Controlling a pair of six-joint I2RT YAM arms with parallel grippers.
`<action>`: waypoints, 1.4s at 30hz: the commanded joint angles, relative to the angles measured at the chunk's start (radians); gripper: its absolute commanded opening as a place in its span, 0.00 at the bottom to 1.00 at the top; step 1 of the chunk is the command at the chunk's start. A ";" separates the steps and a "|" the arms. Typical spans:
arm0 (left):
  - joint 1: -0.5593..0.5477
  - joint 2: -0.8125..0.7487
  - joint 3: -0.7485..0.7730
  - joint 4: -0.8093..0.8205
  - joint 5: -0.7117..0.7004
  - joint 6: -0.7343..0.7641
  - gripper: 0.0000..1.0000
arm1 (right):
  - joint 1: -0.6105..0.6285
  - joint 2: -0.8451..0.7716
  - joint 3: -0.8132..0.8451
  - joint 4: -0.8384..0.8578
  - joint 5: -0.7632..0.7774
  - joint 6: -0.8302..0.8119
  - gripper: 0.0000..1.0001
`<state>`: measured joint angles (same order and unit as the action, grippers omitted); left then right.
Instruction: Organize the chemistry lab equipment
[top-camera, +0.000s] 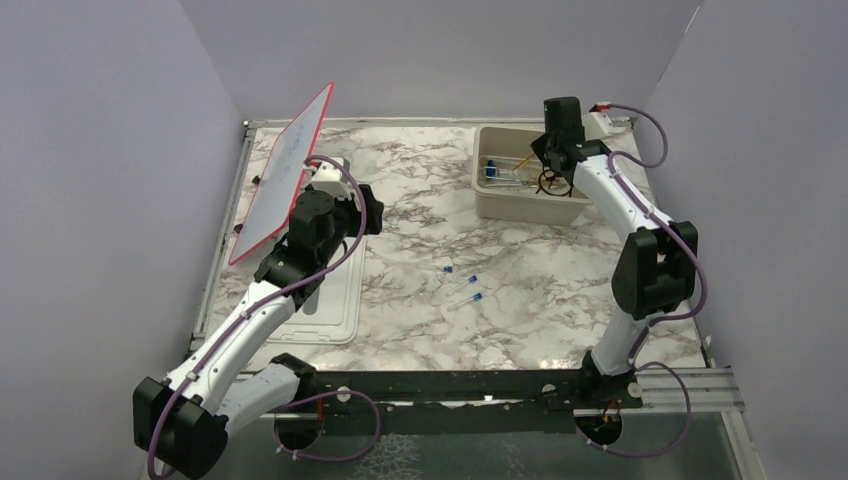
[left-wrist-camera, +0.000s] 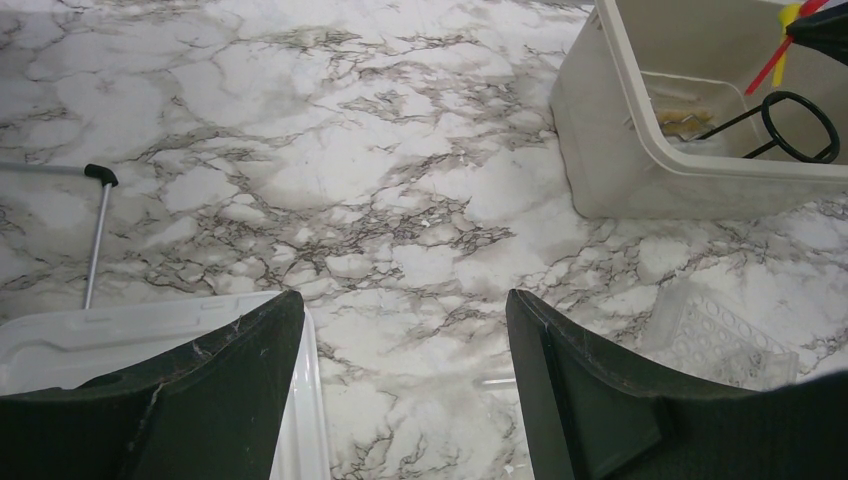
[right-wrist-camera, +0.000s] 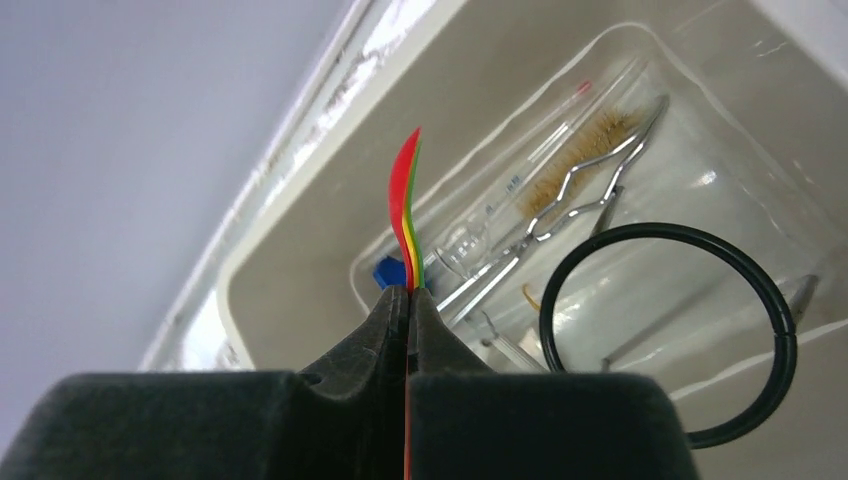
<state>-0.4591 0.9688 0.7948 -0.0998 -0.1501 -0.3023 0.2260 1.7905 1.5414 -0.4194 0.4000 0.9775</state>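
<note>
A: Starting big: taking in the tabletop (top-camera: 420, 250), spotting the board (top-camera: 285, 185) leaning at its left edge and the tub (top-camera: 500, 205) sitting at the far right.

B: Noticing the lid (top-camera: 335, 305) too, lying flat beside the left arm. Guessing at no need for moving any of those.

A: Agreeing. Turning to the left claw (left-wrist-camera: 400, 310): hanging released above bare marble, grasping nothing.

B: And finding the right claw (right-wrist-camera: 408, 300) hovering over the tub, clenching tight on the stick (right-wrist-camera: 408, 200), with the thin coloured end poking out past the tips.

A: Checking inside the tub now: making out the ring (right-wrist-camera: 660, 229), the tongs (right-wrist-camera: 590, 190), a brush (right-wrist-camera: 585, 160), a few tubes (top-camera: 492, 166) and the blue piece (right-wrist-camera: 388, 270) just beyond the claw tips.

B: Judging most of the sorting done, then.

A: Leaning that way. Counting leftovers, though: seeing three loose tubes (top-camera: 470, 298) lying on the tabletop between the two arms, well apart from the tub.

B: Reckoning on letting the stick go into the tub first, then fetching those three, probably one at a time.

A: Expecting trouble there, being so thin, round and likely rolling away under a clumsy pinch.
</note>
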 joint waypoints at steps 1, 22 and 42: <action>0.002 -0.009 0.016 0.012 0.003 0.005 0.77 | 0.004 0.040 0.060 -0.049 0.159 0.261 0.05; 0.002 0.039 0.020 0.007 -0.002 0.010 0.77 | -0.008 0.339 0.303 -0.267 0.137 0.613 0.22; 0.002 0.052 0.040 -0.009 0.240 0.038 0.77 | -0.008 -0.036 0.035 0.055 -0.108 -0.016 0.26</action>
<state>-0.4591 1.0092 0.7948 -0.1013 -0.0818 -0.2916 0.2222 1.8740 1.6226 -0.4545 0.4026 1.1957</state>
